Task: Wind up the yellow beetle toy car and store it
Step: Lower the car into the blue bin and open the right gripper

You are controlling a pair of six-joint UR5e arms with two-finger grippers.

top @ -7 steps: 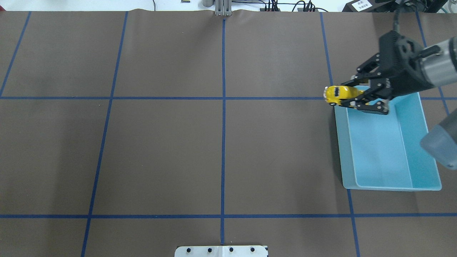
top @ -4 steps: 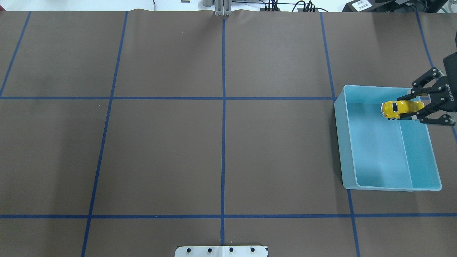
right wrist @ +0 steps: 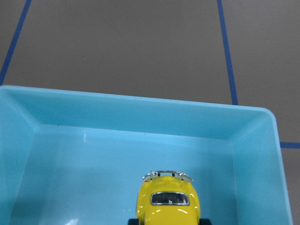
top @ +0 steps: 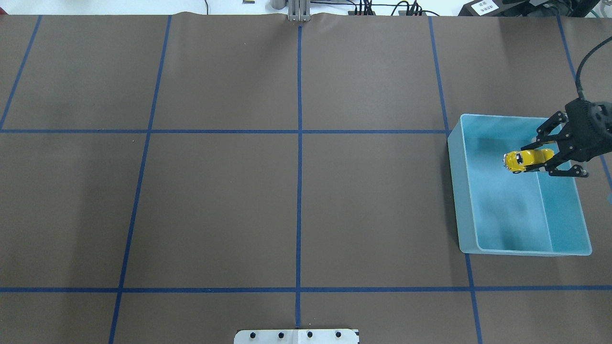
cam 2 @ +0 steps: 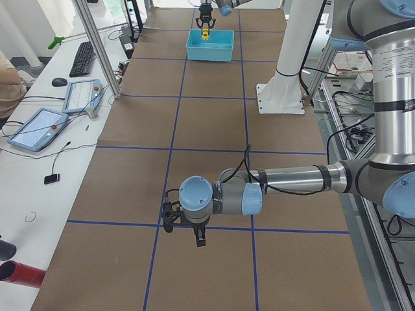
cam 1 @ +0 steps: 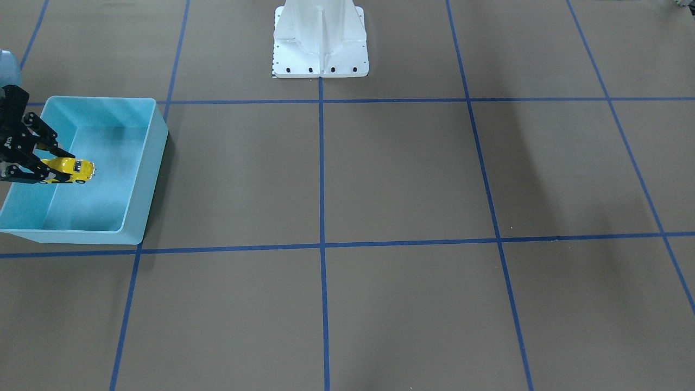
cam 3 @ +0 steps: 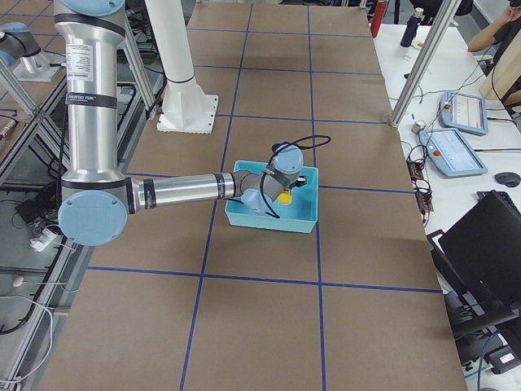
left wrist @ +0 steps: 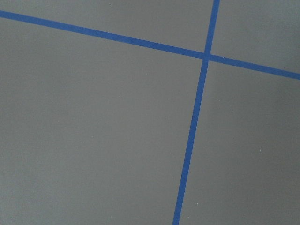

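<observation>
The yellow beetle toy car [top: 523,160] hangs inside the far half of the light blue bin [top: 460,200], pinched at one end by my right gripper [top: 544,160], which is shut on it. The front-facing view shows the car [cam 1: 74,169] above the bin floor with the right gripper [cam 1: 50,172] reaching in over the bin's outer wall. In the right wrist view the car [right wrist: 168,204] points at the bin's far wall [right wrist: 140,117]. My left gripper [cam 2: 186,225] hovers low over the table in the exterior left view only; it is open.
Blue tape lines [top: 299,167] divide the brown table into squares. A white post [cam 1: 320,41] stands at the table's middle edge. Tablets and a keyboard [cam 2: 83,58] lie on a side desk, and a person's arm shows at that desk's edge.
My right gripper carried the car from beyond the bin's far left corner to over the bin, then sank lower into it. Its grip on the car stayed the same.
</observation>
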